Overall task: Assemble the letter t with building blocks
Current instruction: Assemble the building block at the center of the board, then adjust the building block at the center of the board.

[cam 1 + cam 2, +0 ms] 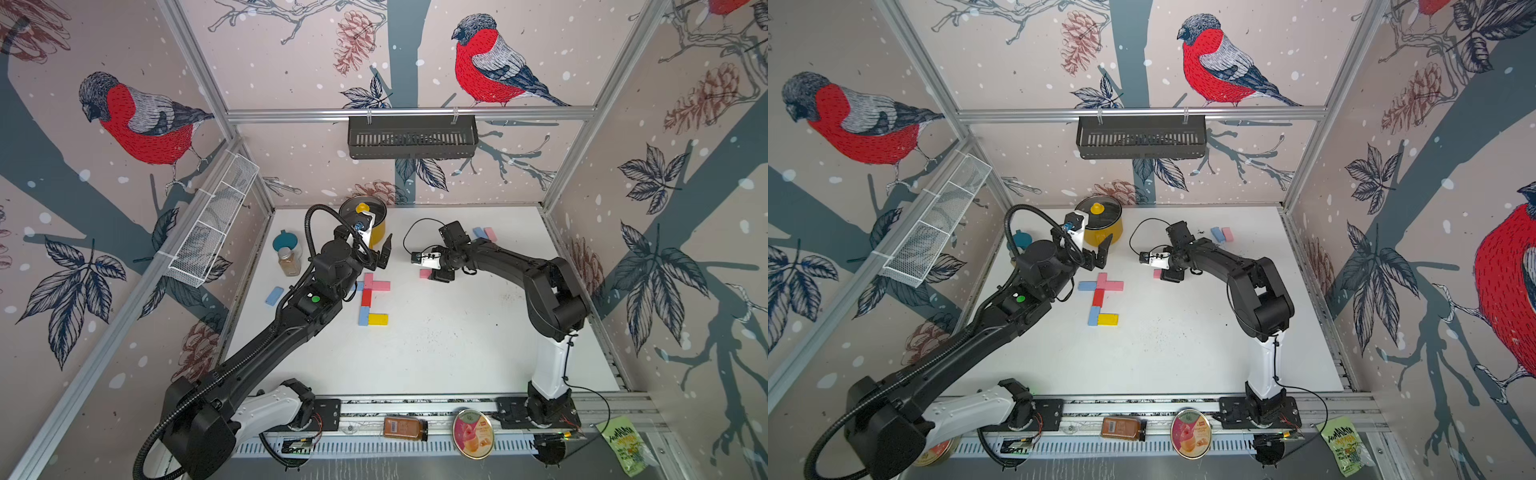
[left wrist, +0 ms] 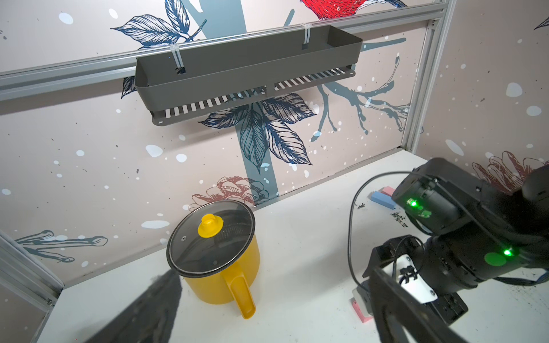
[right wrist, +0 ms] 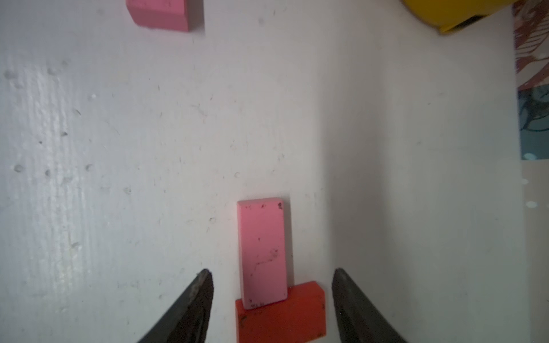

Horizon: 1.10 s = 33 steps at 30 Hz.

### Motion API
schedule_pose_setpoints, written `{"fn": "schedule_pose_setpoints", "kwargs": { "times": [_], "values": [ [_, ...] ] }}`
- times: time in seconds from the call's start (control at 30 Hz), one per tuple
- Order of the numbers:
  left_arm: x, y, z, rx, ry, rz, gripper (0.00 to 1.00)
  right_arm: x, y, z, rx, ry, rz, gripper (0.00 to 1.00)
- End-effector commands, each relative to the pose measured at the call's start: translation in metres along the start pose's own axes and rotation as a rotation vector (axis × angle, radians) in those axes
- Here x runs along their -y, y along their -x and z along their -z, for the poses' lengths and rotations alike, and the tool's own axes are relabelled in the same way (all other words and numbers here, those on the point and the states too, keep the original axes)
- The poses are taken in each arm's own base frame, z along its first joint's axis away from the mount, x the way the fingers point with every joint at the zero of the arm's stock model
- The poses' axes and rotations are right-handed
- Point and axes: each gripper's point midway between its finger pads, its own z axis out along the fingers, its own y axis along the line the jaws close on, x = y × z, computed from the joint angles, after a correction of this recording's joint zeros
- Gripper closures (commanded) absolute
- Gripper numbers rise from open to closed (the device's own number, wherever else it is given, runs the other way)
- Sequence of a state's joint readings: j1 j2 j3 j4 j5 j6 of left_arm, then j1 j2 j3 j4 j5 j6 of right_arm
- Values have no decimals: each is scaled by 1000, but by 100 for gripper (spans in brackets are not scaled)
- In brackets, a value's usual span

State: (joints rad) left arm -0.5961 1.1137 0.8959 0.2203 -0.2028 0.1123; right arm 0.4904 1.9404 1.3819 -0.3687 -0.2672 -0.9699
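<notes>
Right claw (image 3: pixel 271 270) agape astride pink block (image 3: pixel 263 252), red block (image 3: pixel 282 317) beneath partly hidden; left claw (image 1: pixel 384 253) wide open.

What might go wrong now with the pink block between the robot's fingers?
The pink block overlaps the red block, so the open right gripper might tip it or drag both along if it pinches. The left arm hangs close by the letter; lowering could scatter it.
</notes>
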Motion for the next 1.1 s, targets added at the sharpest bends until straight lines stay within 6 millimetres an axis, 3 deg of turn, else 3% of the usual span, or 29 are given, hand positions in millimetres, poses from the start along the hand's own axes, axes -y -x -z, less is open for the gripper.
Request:
{"fn": "schedule_pose_setpoints", "kwargs": {
  "times": [0.0, 0.2, 0.3, 0.4, 0.5, 0.57, 0.7, 0.8, 1.07],
  "values": [
    [0, 6, 1, 15, -4, -11, 2, -1, 24, 21, 92, 19, -23, 33],
    [0, 7, 1, 18, -3, -8, 2, 18, 54, 67, 211, -64, -74, 32],
    [-1, 8, 2, 23, -1, -8, 2, 48, 60, 96, 276, -154, -236, 31],
    [-1, 10, 4, 31, -2, -4, 2, 94, 46, 128, 324, -245, -526, 33],
    [-1, 11, 5, 34, -2, -2, 2, 138, 10, 161, 394, -320, -864, 29],
    [-2, 13, 6, 39, 0, -1, 3, 159, -25, 182, 442, -349, -1089, 24],
    [-3, 13, 6, 42, 2, 3, 2, 173, -100, 202, 476, -408, -1443, 22],
    [-3, 14, 6, 42, 5, 5, 2, 167, -155, 194, 409, -453, -1659, 20],
    [-5, 16, 8, 47, 12, 6, 2, 145, -213, 151, 323, -407, -1859, 25]
  ]
}}
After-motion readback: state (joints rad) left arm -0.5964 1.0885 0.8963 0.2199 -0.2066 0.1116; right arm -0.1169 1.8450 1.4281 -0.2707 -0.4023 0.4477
